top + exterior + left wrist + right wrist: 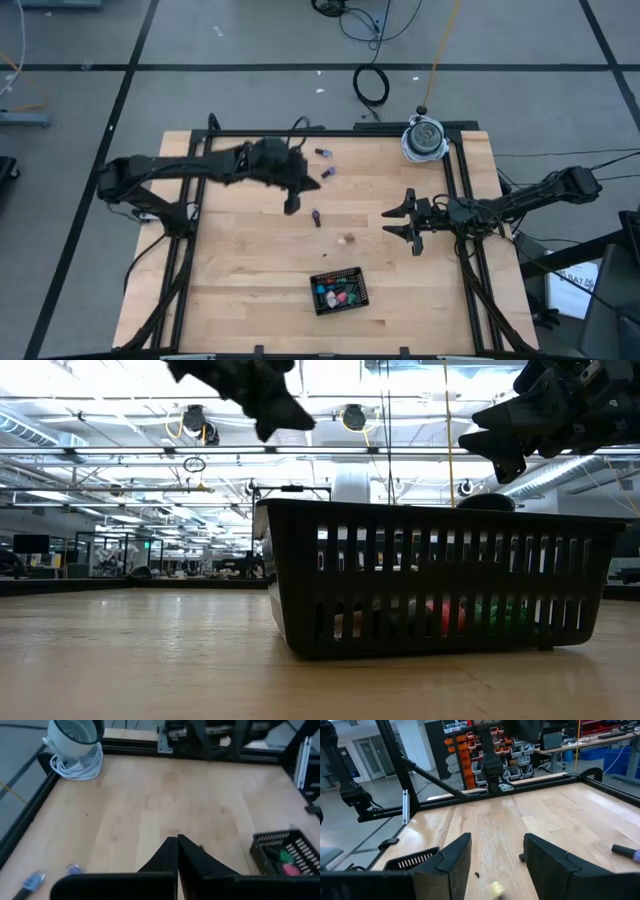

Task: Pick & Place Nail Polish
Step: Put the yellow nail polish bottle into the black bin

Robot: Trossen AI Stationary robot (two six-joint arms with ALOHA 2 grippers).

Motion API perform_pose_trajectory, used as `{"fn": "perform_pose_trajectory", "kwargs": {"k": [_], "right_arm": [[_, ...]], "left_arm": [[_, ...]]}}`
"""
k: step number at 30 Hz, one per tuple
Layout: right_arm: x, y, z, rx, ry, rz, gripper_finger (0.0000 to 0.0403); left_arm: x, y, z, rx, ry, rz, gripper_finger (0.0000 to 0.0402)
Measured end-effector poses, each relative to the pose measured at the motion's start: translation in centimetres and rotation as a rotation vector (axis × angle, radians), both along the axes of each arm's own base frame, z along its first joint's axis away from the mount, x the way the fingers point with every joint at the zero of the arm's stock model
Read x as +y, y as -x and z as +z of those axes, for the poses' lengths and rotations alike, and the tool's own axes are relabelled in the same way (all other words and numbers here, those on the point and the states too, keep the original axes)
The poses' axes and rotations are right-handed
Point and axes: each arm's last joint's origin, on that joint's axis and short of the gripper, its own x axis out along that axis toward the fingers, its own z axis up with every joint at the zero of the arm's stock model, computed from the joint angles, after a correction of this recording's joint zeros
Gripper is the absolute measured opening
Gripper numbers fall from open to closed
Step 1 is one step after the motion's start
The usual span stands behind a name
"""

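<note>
Nail polish bottles lie in two places on the wooden tabletop [250, 290]: three loose ones with purple or blue bodies near the far middle, at [323, 153], [327, 172] and [316, 217], and several more inside a black basket [339, 290] near the front edge, where green, red and pink spots show but single bottles cannot be counted. From table height the basket's slatted wall hides most of its contents; only blurred red and green patches show through the gaps. The left gripper [291, 205] hangs above the tabletop just beside the nearest loose bottle, its jaws closed together with nothing visible between them; its wrist camera shows the tips meeting and two bluish bottles, blurred, at the picture's edge. The right gripper [414, 222] sits over the right half of the tabletop, jaws open and empty. A small pale speck [347, 239] lies between the grippers, too small to identify. A white round device with a coiled cable [425, 138] sits at the far right corner.
</note>
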Motion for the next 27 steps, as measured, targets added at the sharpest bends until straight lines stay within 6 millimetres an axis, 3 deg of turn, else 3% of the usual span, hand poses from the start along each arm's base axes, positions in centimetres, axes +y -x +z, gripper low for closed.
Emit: {"fn": "perform_pose_trajectory", "kwargs": {"k": [5,11,16,23,27], "right_arm": [[0.0,0.0,0.0,0.0,0.0,0.0,0.0169],[0.0,0.0,-0.1,0.007,0.001,0.0,0.0169],[0.0,0.0,0.0,0.003,0.001,0.0,0.0169],[0.0,0.0,0.0,0.003,0.001,0.0,0.0169],[0.0,0.0,0.0,0.0,0.0,0.0,0.0169]], "left_arm": [[-2.8,2.1,-2.7,0.034,0.006,0.046,0.0001],[-3.8,3.2,-6.4,0.099,-0.006,0.09,0.0007],[-4.7,4.0,-9.0,-0.049,0.02,0.017,0.0002],[-5.1,6.9,-12.5,-0.178,0.113,0.035,0.0001],[-5.2,7.9,-12.6,-0.344,0.125,0.023,0.0003]]}}
